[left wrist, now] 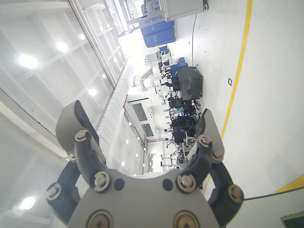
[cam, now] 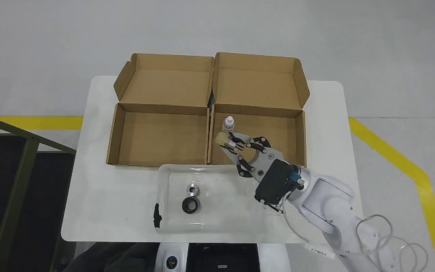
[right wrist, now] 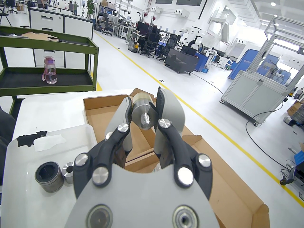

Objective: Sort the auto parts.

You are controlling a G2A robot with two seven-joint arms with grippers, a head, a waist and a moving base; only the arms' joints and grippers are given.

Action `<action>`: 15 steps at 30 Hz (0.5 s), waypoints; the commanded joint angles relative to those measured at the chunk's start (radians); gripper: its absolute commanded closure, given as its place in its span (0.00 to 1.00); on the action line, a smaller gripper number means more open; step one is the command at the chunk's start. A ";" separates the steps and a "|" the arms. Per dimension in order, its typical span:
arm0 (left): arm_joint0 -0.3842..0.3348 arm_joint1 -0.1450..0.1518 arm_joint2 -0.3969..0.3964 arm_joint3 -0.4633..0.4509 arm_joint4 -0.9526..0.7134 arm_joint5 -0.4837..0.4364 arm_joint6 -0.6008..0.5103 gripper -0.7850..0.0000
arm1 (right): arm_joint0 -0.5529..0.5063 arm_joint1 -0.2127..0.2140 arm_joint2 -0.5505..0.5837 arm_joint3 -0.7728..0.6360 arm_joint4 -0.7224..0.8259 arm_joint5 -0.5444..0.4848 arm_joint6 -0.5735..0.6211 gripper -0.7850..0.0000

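The step in hand looks like the drop-off. The right claw is pinching a stubby metal cylinder with a threaded stud, gripped across its body. It holds this part in the air above the right-hand cardboard box, near the wall that box shares with its neighbour.

The next move probably calls for lowering the part inside the box walls and then letting the fingers part. The claw should keep clear of the small pale part standing upright just beyond the held part, since a careless descent could knock it over. Whether this is the proper box for the part cannot be judged from the views.

The left claw is spread wide with nothing between its fingers. It points out into the room, away from the bench.

- The right-hand box holds the one pale part; the rest of its floor is bare cardboard.
- The left-hand cardboard box shows bare cardboard inside.
- The clear plastic tray sits at the near edge of the bench, just in front of both boxes. It holds two parts close together: a dark linear bearing and a small steel cylinder. A scrap of black tape sticks to its rim.

With those two left in the tray, the sorting seems about half done.
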 commanded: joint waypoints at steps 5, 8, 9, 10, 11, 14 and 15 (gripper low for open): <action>0.000 0.000 0.000 0.000 0.000 0.000 0.000 0.00 | 0.019 -0.002 0.014 0.033 0.017 -0.022 0.052 1.00; 0.000 0.000 0.000 0.000 0.000 0.000 0.000 0.00 | 0.035 -0.003 0.019 0.053 0.038 -0.048 0.105 1.00; 0.000 0.000 0.000 0.000 0.000 0.000 0.000 0.00 | 0.040 -0.003 0.022 0.060 0.047 -0.049 0.120 1.00; 0.000 0.000 0.000 0.000 0.000 0.000 0.000 0.00 | 0.047 -0.003 0.023 0.064 0.048 -0.056 0.138 1.00; 0.000 0.000 0.000 0.000 0.000 0.000 0.000 0.00 | 0.054 -0.004 0.023 0.069 0.053 -0.068 0.155 1.00; 0.000 0.000 0.000 0.000 0.000 0.000 0.000 0.00 | 0.077 -0.004 0.022 0.090 0.071 -0.100 0.211 1.00; 0.000 0.000 0.000 0.000 0.000 0.000 0.000 0.00 | 0.087 -0.005 0.025 0.100 0.077 -0.101 0.228 1.00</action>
